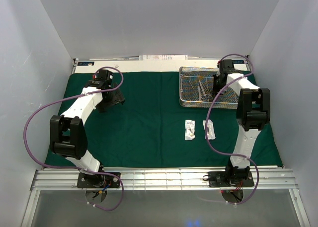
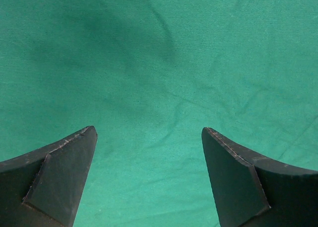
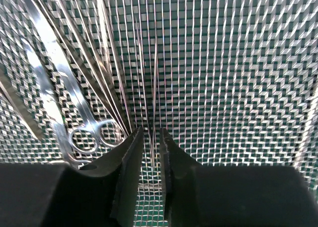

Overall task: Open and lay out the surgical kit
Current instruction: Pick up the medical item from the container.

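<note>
Top external view shows us the dark green cloth (image 1: pixel 144 137) spread flat over most of the table, with the wire-mesh tray (image 1: pixel 189 78) sitting on its far right part. We see the scissors (image 1: pixel 202 89) lying inside the tray. One clear packet (image 1: pixel 190 129) and a second packet (image 1: pixel 209 129) lie side by side on the cloth, near the tray's near edge but not touching it or each other.

The left gripper (image 2: pixel 148 131) hangs over the far left part of the cloth, well apart from the tray. From its wrist camera we get both fingers spread wide, with nothing between them but bare green fabric and a few soft creases (so that claw has hold of nothing).

The right gripper (image 3: pixel 152 135) is down in the tray's right half. On its wrist view the fingers are drawn nearly together with only a thin slit left, and the slim forceps (image 3: pixel 149 88) run straight down the mesh into that slit. We honestly can't tell whether the pads press on the metal or just sit either side of it. The scissors' ring handles lie just beside one finger, blades pointing away from it, and a few more thin metal strips fan out alongside; we can't tell what those are
</note>
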Available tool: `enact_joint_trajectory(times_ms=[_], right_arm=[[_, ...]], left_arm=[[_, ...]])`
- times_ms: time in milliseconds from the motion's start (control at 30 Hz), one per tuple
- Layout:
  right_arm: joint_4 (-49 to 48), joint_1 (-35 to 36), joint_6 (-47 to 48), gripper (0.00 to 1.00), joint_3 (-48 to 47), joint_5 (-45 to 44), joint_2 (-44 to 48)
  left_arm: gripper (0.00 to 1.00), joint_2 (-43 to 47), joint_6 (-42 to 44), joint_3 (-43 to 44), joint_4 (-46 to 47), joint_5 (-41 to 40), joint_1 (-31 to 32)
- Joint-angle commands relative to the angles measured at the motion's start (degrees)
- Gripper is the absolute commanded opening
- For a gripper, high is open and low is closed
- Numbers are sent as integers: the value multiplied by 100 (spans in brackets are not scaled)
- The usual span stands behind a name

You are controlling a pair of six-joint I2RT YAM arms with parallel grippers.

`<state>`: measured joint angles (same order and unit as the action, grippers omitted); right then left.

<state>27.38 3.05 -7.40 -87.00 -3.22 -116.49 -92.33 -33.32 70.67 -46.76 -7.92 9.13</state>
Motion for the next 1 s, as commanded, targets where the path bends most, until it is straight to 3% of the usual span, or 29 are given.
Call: enact_joint_trajectory(times_ms=[0,367,600,967], right_arm=[[136,47,-113,24,122,-152,214],[154,47,-139,18,192,-319,-6],[136,47,-121,8,184,-398,-85],[172,152,28,8,-124,-539,705]], left_arm=[[98,251,-34,157,-8,-51,37],[98,251,-8,157,-8,-69,45],[98,242,-17,175,-8,-69,54],[98,312,-166,605,-17,185,177]])
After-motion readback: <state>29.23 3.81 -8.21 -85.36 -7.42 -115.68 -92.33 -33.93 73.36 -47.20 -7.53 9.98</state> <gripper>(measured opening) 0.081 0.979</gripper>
